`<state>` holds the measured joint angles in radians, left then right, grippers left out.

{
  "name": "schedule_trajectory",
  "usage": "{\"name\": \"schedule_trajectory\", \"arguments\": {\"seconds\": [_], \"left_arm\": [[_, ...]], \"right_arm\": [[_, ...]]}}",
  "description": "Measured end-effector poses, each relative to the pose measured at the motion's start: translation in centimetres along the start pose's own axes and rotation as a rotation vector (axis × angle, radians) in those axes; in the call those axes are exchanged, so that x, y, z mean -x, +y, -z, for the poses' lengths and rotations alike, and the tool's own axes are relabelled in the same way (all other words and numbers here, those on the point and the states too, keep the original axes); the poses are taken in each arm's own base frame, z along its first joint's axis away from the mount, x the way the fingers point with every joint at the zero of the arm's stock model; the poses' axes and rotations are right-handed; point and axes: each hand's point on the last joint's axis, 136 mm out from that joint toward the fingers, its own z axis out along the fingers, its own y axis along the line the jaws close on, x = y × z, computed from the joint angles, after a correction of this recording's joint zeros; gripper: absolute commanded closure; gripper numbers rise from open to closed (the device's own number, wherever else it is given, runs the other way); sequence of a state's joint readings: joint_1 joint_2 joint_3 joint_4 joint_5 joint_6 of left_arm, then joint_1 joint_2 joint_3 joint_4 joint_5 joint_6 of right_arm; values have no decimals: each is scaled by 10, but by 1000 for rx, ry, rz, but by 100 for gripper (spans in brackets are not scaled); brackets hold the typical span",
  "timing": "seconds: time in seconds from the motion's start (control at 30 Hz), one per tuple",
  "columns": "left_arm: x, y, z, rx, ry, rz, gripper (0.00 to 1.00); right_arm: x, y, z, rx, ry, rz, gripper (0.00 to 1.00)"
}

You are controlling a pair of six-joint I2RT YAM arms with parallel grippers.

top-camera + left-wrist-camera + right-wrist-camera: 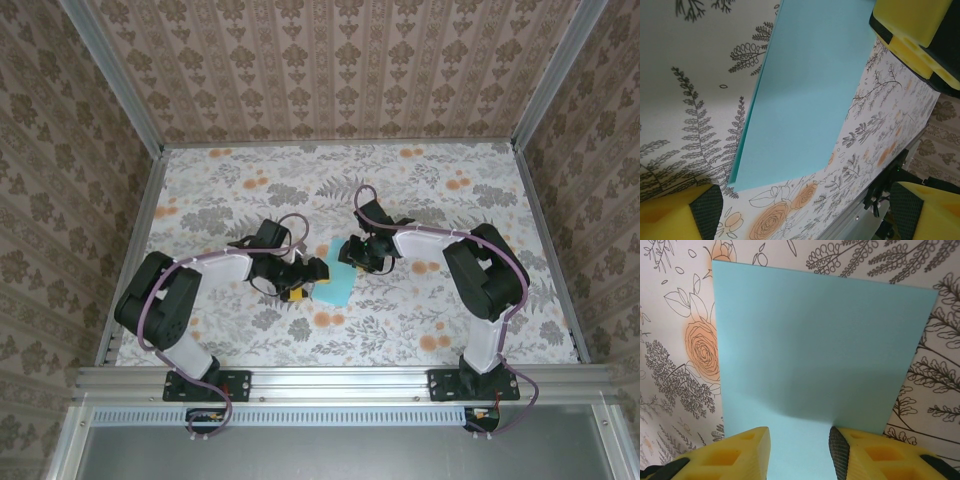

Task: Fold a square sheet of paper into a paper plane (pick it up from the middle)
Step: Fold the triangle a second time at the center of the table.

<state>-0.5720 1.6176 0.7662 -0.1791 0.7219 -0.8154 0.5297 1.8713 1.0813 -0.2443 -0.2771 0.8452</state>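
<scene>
The bench (pixel 430 300), patterned all over with grey ferns and orange flowers, carries one turquoise sheet of paper (pixel 338 285) lying flat near its middle.

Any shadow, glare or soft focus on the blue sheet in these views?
Right wrist view: sheet sharp, a soft shadow across its near part by the right end effector. Left wrist view: no glare, yellow fingers of the left end effector look soft. Top view: light even.
</scene>
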Motion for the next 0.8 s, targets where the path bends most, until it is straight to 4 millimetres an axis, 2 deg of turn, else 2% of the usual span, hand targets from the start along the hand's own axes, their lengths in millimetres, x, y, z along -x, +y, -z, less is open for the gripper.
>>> {"name": "schedule_trajectory", "arguments": {"seconds": [0.8], "left_arm": [[-4,-4,-8,41,32,-20,9]], "right_arm": [[-1,-1,0,13,7,-5,60]]}}
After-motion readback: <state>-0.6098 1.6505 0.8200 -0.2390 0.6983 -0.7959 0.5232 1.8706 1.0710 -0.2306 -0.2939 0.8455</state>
